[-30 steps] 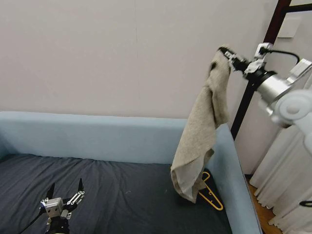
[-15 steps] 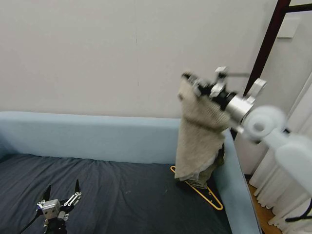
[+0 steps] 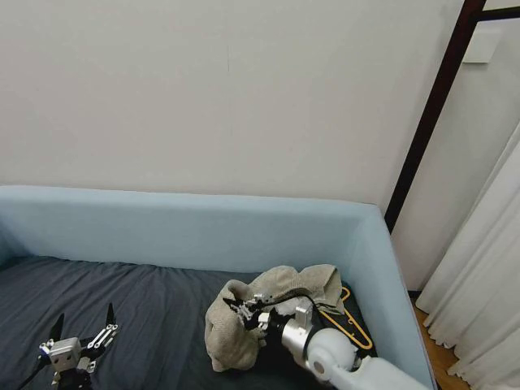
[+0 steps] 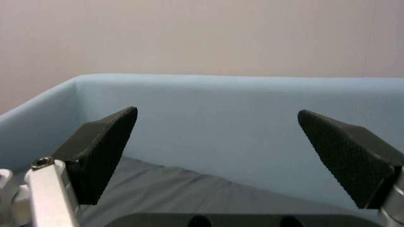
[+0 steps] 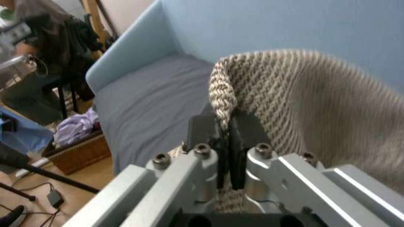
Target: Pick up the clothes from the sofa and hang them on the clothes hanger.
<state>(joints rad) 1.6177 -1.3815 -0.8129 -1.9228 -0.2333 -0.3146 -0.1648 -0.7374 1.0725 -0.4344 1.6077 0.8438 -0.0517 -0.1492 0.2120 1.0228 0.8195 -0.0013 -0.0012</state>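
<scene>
The right gripper point(image 3: 244, 312) sits low over the sofa point(image 3: 187, 229). Its two fingers are pinched tight on a fold of the single beige knitted garment point(image 3: 280, 286). The garment lies bunched on the dark seat near the sofa's right armrest. One orange hanger point(image 3: 358, 328) lies just beside it, partly covered by the cloth. The left gripper point(image 3: 79, 336) hovers over the left part of the seat, fingers spread wide, holding nothing. The sofa's front edge is cut off.

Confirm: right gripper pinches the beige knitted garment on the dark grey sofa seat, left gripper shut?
No: the left wrist view shows the left gripper open, fingers spread. The right gripper does pinch the beige knitted garment on the seat.
</scene>
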